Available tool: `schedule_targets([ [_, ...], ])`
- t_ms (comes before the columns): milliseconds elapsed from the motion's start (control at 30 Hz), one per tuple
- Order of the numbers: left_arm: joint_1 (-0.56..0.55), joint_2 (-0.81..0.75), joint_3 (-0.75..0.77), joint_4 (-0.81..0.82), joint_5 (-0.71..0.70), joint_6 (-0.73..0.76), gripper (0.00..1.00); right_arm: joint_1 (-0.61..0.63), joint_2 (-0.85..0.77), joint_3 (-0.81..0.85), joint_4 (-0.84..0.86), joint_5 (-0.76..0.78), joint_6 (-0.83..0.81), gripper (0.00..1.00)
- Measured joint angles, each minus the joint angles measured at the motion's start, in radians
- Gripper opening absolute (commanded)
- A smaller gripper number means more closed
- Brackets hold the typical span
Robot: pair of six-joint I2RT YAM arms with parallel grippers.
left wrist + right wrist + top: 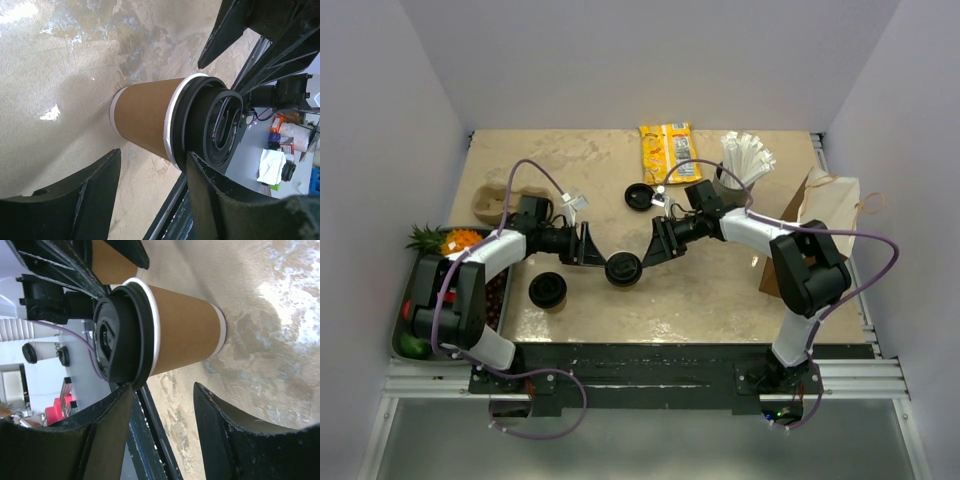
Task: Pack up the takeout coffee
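Standing upright: cup [185,330], lid [122,335] up, axis vert.

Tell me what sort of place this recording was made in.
Probably a lab test cell dressed as a café counter: plain white walls box in a stone-look table holding lidded paper cups, a cup of straws and a paper bag.

— Can any writing be read here?
— No. The yellow packet [665,150] at the far side of the surface [710,300] carries print, but it is too small to read.
— And the black lid [120,337]?
— Moulded shapes only, no legible letters.
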Motion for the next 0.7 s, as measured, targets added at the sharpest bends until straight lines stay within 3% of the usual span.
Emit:
schedule_targets([
  [433, 0.0, 0.019, 0.014, 0.0, 0.005, 0.0, 0.57, 0.007, 0.045, 0.016, 0.012, -0.026, 0.008, 0.57],
  [700, -0.002, 0.029, 0.024, -0.011, 0.005, 0.0, 0.46, 0.03, 0.047, 0.037, -0.044, 0.02, 0.0, 0.56],
])
